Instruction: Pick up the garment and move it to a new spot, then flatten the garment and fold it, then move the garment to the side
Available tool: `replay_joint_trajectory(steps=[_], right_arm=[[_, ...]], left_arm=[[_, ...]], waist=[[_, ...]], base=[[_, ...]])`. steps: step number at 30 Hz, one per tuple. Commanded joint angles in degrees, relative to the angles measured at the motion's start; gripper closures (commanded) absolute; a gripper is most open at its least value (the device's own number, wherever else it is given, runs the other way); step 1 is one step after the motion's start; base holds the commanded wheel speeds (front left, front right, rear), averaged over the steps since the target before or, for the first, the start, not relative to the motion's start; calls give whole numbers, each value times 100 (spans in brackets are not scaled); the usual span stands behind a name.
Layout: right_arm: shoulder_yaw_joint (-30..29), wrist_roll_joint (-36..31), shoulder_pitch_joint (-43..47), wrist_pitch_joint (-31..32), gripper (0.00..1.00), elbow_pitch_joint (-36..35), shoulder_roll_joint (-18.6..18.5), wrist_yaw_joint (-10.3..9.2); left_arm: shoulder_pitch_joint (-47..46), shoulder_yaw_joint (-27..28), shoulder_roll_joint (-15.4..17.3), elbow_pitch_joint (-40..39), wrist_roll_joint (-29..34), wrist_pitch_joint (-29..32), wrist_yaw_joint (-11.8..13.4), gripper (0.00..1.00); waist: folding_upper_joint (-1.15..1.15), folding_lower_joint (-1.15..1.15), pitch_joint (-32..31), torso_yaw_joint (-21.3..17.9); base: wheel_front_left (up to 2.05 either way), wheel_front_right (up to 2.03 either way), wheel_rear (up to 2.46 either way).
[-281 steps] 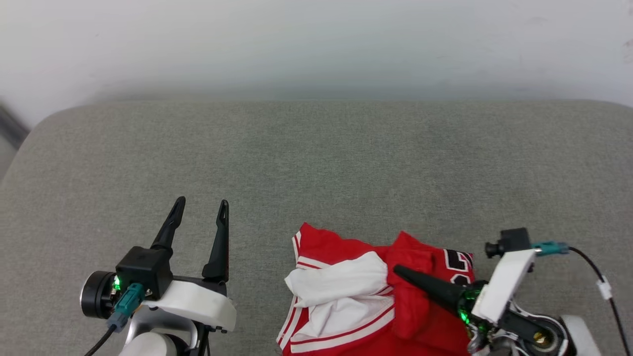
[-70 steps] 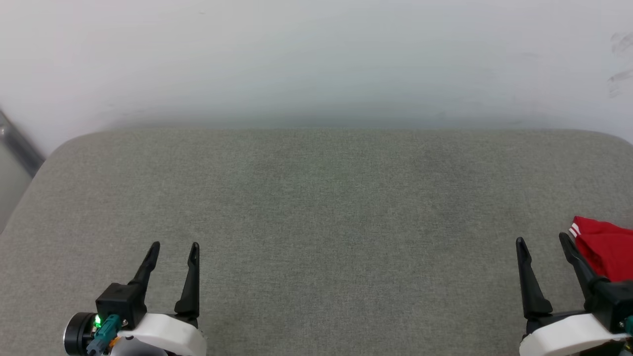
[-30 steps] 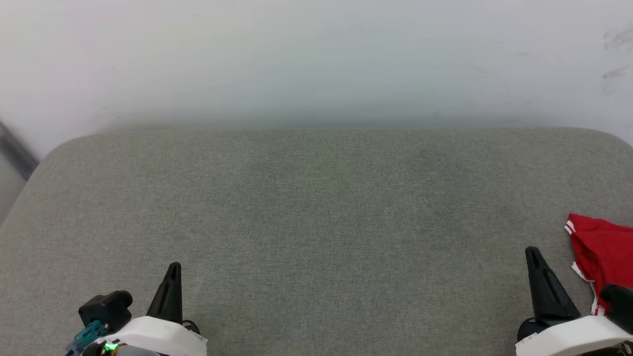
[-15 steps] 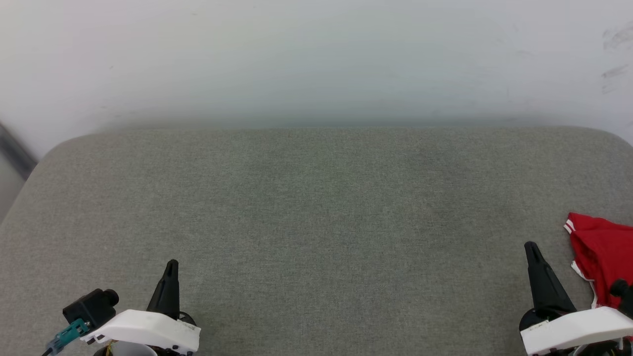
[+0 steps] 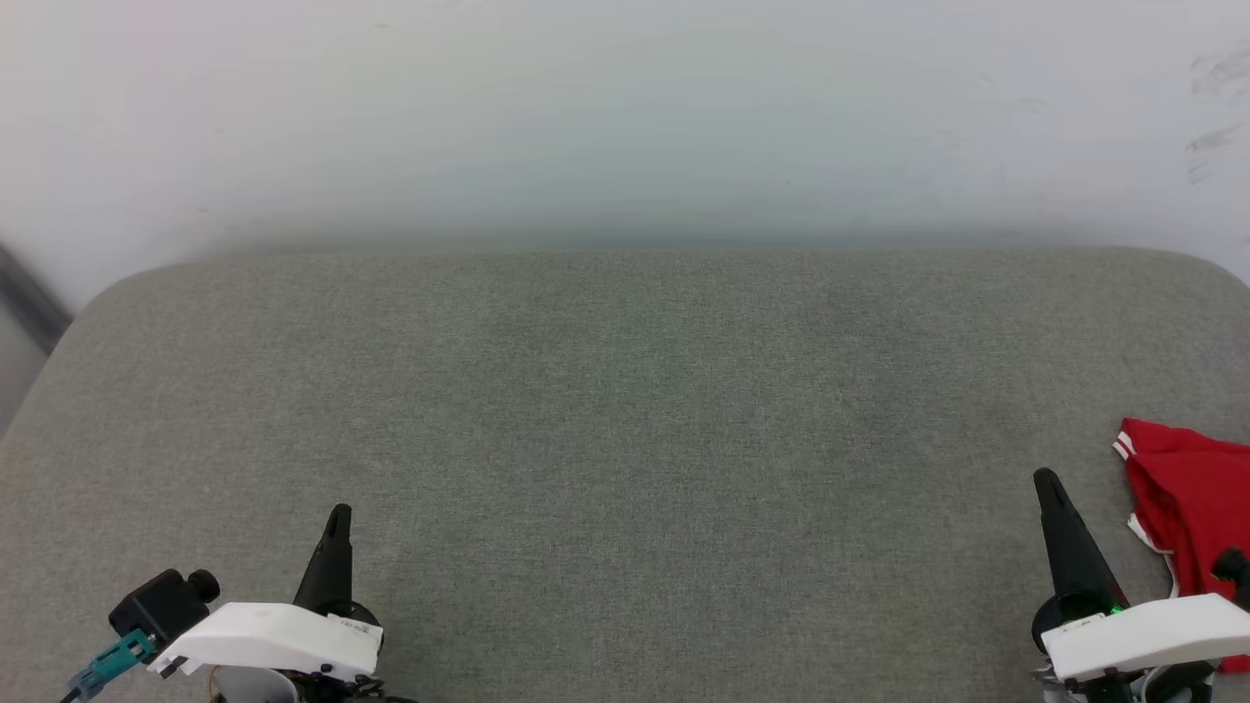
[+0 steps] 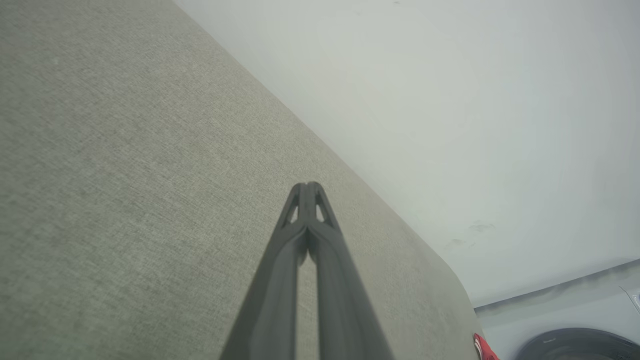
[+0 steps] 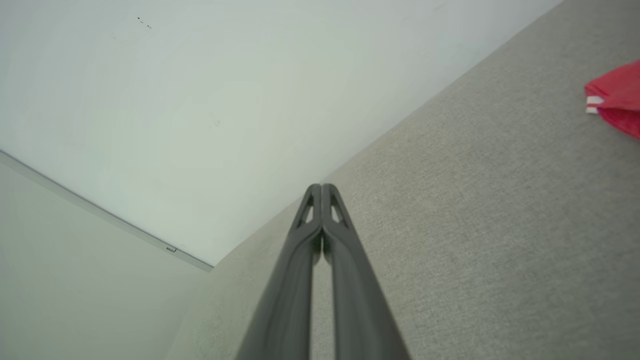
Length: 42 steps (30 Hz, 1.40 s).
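The red garment [image 5: 1193, 508] with white stripe trim lies bunched at the right edge of the grey cushion [image 5: 625, 410], partly cut off by the head view's border. A corner of the garment [image 7: 617, 97] appears at the right edge of the right wrist view, and a sliver of it [image 6: 482, 348] at the bottom of the left wrist view. My right gripper [image 5: 1047, 480] stands just left of the garment, shut and holding nothing. My left gripper [image 5: 339, 515] is at the lower left, shut and empty, far from the garment. Both gripper tips [image 6: 309, 186] [image 7: 321, 186] sit pressed together above the cushion.
A pale wall [image 5: 625, 117] rises behind the cushion's far edge. The cushion's rounded left corner [image 5: 107, 293] drops toward a dark strip. A dark round object [image 6: 580, 345] sits on the floor past the cushion's end in the left wrist view.
Both grippers have turned slightly on their wrists and stayed shut near the bottom corners over the last second. The garment has not moved.
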Motion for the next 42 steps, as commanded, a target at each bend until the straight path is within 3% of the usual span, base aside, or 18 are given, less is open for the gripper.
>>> replay_joint_trajectory(steps=[1, 42], right_arm=[[-1, 203, -167, 19, 100, -16, -50, -1], [-64, 2810, -570, 304, 100, 605, -43, -2]], left_arm=[[-161, 61, -7, -61, -155, 36, -37, 100], [-306, 528, -326, -23, -2301, 666, -285, 100]], waist=[[0, 0, 2, -1], [0, 0, 48, -26]], base=[[0, 0, 0], [0, 0, 0]])
